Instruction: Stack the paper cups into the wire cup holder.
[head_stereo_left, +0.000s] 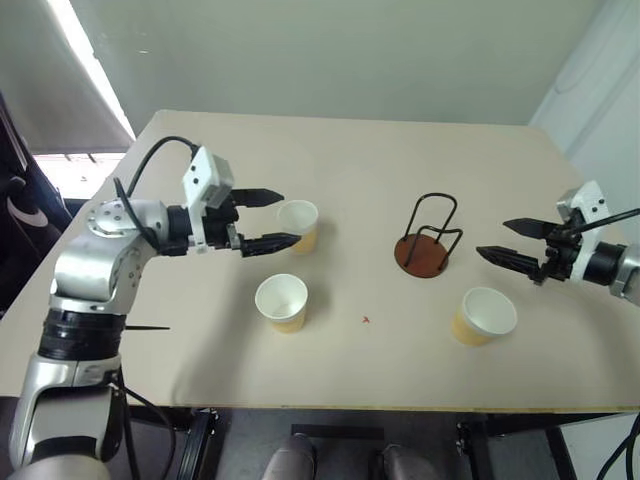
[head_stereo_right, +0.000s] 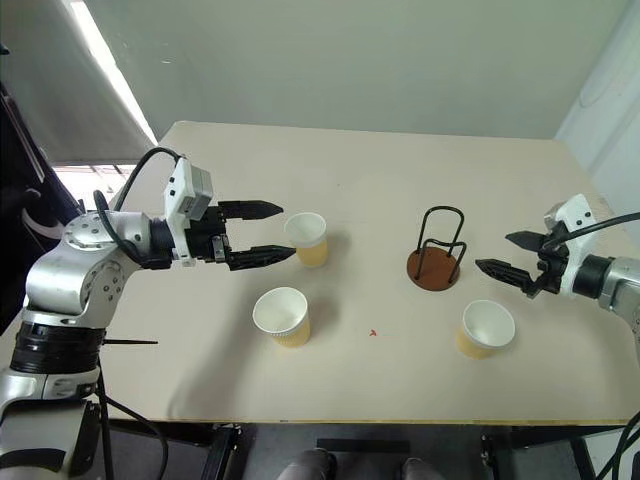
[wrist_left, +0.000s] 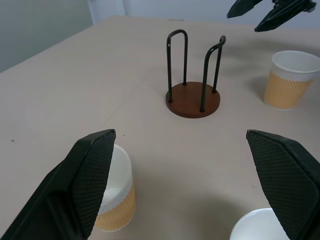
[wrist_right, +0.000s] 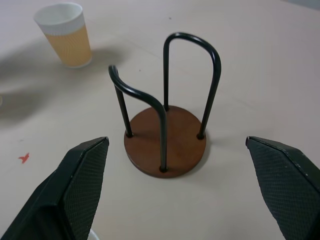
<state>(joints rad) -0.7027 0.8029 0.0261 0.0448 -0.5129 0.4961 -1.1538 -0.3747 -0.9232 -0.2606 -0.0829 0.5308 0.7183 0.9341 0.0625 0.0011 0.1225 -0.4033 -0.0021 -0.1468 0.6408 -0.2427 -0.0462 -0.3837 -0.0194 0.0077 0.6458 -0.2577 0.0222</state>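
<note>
Reaching for the first cup; wire cup holder (head_stereo_left: 427, 240) stands empty.
Both claws gape empty: left claw (head_stereo_left: 281, 219) beside the cup (head_stereo_left: 299, 224) at its nine o'clock must close; right claw (head_stereo_left: 503, 242) waits.

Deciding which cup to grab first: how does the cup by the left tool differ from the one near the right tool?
The cup by the left tool stands at the tips of the open left tool, left of the wire cup holder; the cup near the right tool sits nearer the table's front edge, below and short of the open right tool. Both are upright, empty, tan with white rims.
</note>
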